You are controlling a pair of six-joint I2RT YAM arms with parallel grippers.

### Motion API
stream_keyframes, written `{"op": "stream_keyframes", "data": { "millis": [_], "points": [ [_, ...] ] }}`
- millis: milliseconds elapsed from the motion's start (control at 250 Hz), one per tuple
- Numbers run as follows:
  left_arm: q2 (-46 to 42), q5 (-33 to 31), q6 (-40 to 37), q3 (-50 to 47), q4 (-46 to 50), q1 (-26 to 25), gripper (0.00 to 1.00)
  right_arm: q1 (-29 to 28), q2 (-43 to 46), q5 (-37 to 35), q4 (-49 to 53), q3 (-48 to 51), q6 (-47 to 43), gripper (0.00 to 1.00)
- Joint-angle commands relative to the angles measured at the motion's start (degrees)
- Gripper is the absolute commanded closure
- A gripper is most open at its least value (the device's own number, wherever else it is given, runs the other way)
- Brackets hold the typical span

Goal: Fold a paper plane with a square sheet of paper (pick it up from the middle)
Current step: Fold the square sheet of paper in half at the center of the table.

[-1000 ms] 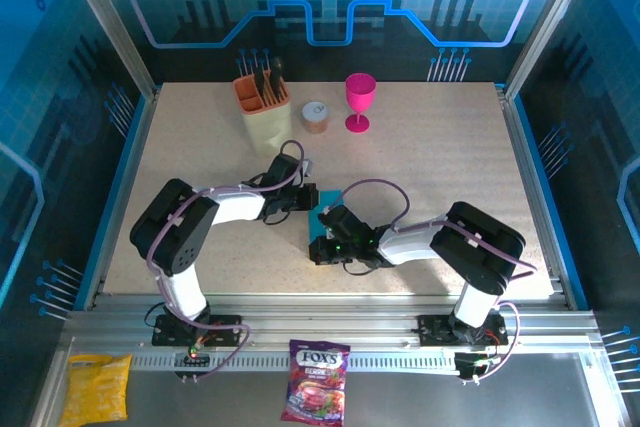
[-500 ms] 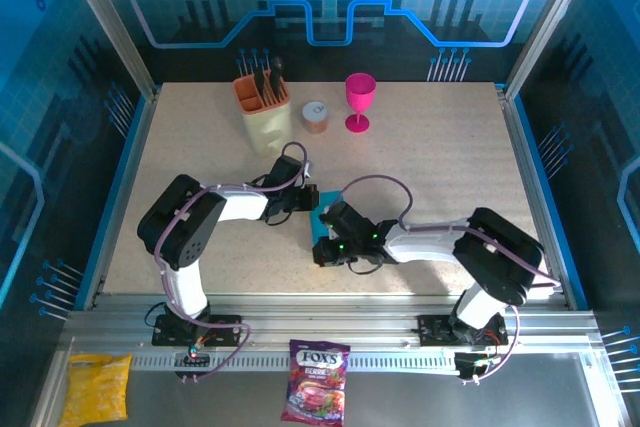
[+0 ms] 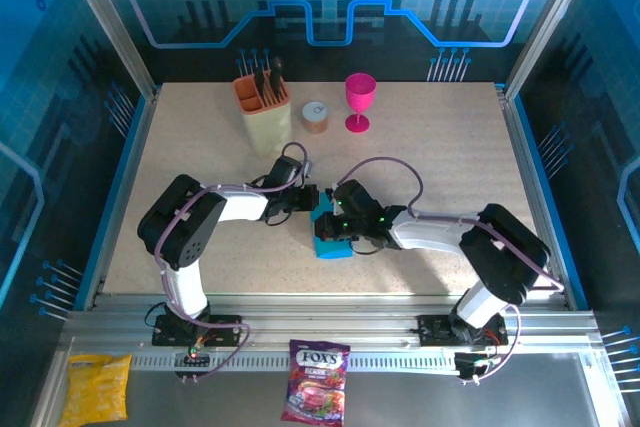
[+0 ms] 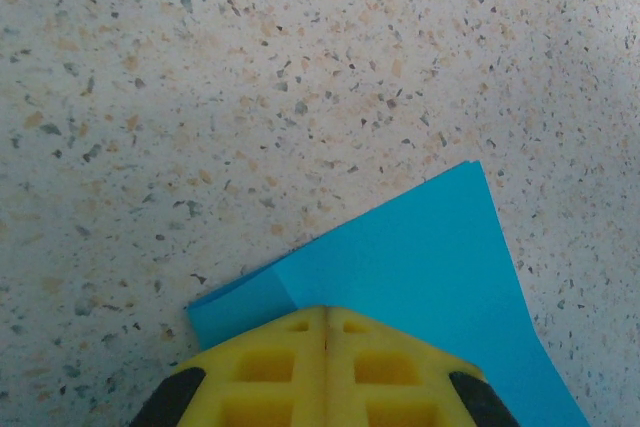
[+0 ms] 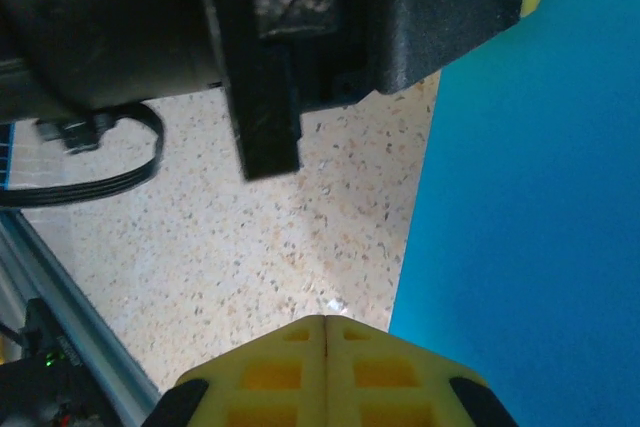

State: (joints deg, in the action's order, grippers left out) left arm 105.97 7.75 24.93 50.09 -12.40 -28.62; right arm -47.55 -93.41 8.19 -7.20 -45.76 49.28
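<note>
- The left gripper (image 4: 325, 319) is clenched, its yellow fingers (image 4: 262, 372) pressed flat together with no gap. Their tips sit over the far end of the sheet of paper (image 4: 420, 277). Whether a layer is pinched between them cannot be told.
- The sheet lies at the middle of the table (image 3: 450, 147), between the two grippers. In the left wrist view one corner points away and a shorter flap shows at the left. The near part is cut off by the fingers and the frame.
- From above, both wrists cover most of the sheet, so its full outline is hard to make out.
- The right gripper (image 5: 325, 332) is clenched too. The sheet's straight edge runs down to its fingertips on the right, but a grasp cannot be confirmed.
- The black body of the left arm (image 5: 300, 27) blocks the top of the right wrist view, with a black cable (image 5: 100, 182) looping beside it.
- A yellow bag (image 3: 97, 387) lies off the table, near left.
- A holder of utensils (image 3: 262, 107), a small tin (image 3: 316, 115) and a pink goblet (image 3: 359, 100) stand along the far side, well apart from the sheet.
- A purple candy bag (image 3: 316, 394) lies in front of the arm bases.
</note>
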Motion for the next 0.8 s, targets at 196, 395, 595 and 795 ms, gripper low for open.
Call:
{"op": "stream_keyframes", "data": {
  "millis": [196, 395, 595, 795],
  "points": [
    [1.5, -0.2, -1.1, -0.9, 1.6, 0.3, 1.0, 0.4, -8.7, 0.7, -5.4, -3.4, 0.4, 1.0],
    [1.9, 0.1, -0.5, -0.4, 1.6, 0.2, 1.0, 0.4, -10.1, 0.0, -5.9, 0.8, 0.8, 1.0],
    [2.1, -0.2, -0.9, -0.3, 2.3, 0.2, 1.0, -1.1, -9.6, 0.3, 0.5, 1.6, -3.3, 1.0],
    [2.6, -0.5, -1.2, -0.4, 2.7, 0.2, 1.0, -4.7, -9.1, -1.3, 9.1, -1.3, -8.6, 1.0]
  ]
}}
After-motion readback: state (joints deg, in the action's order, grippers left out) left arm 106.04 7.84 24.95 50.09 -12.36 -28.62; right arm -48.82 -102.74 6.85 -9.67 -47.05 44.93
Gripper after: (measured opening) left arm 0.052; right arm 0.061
